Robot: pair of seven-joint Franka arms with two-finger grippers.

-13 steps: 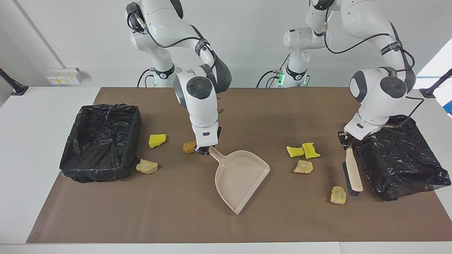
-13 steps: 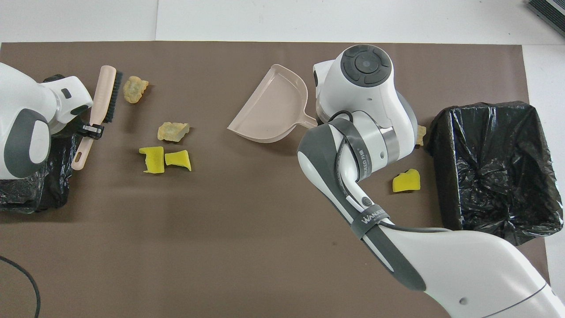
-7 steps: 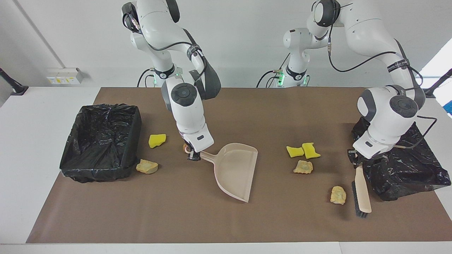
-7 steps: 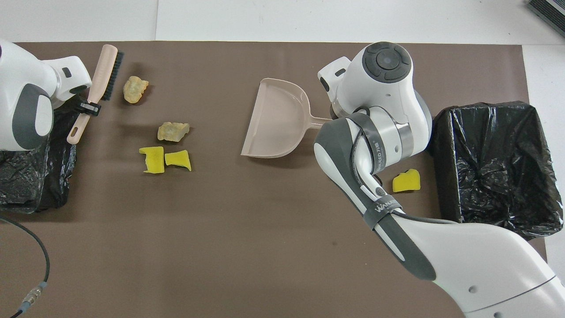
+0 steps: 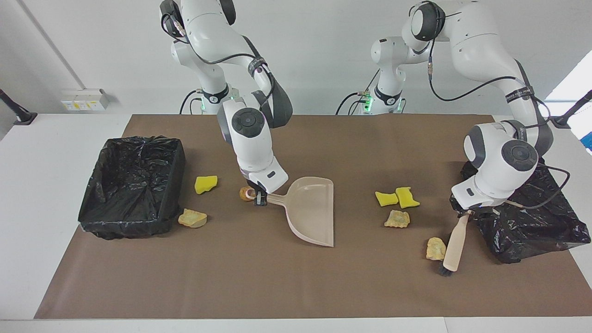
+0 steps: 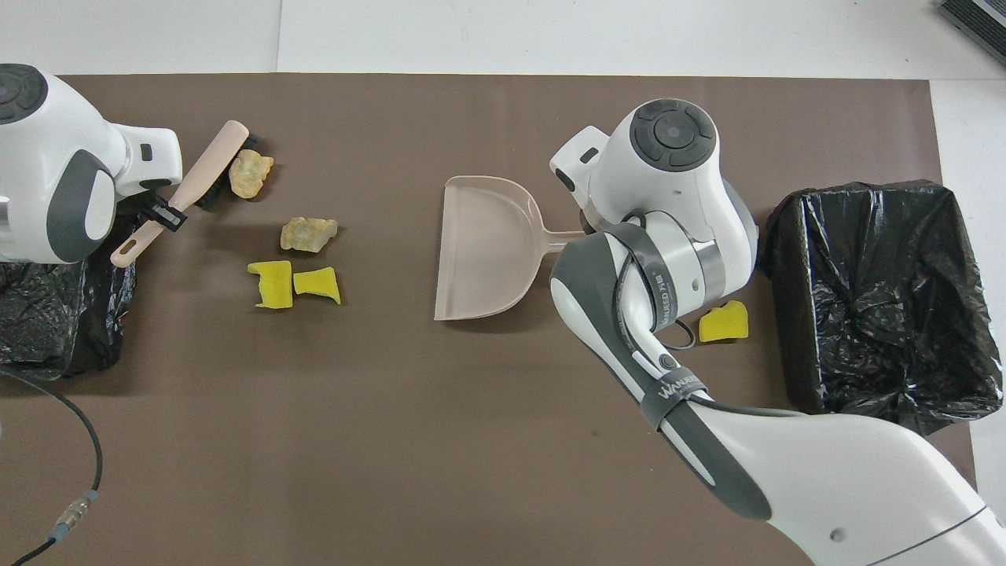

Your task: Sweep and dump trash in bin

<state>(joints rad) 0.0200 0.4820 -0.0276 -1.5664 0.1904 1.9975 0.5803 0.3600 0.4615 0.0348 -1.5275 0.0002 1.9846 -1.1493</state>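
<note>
Since a second ago, your right gripper [image 5: 260,199] has swung the dustpan [image 5: 313,210] round so its open lip faces the left arm's end of the surface [image 5: 286,282], and your left gripper [image 5: 464,212] has tilted the brush [image 5: 453,244] until its bristles touch a tan chunk [image 5: 435,248]. Right fingers are pinching the dustpan handle; left fingers are clamped on the brush handle. Trash lies scattered: two yellow sponge pieces [image 5: 397,197] and another tan chunk [image 5: 397,218] sit between brush and dustpan; a yellow piece [image 5: 206,183] and a tan chunk [image 5: 192,218] lie beside the lined bin [image 5: 134,187], and an orange-brown lump [image 5: 243,193] lies just by the right gripper. To sweep well, keep the bristles low, drive the chunks steadily toward the lip, and press the lip flat so nothing slips under. Looking from across, you see the lump and the chunk by the bin; from overhead the right arm [image 6: 652,236] hides both, though the brush's contact with the chunk [image 6: 251,172] reads clearly.
</note>
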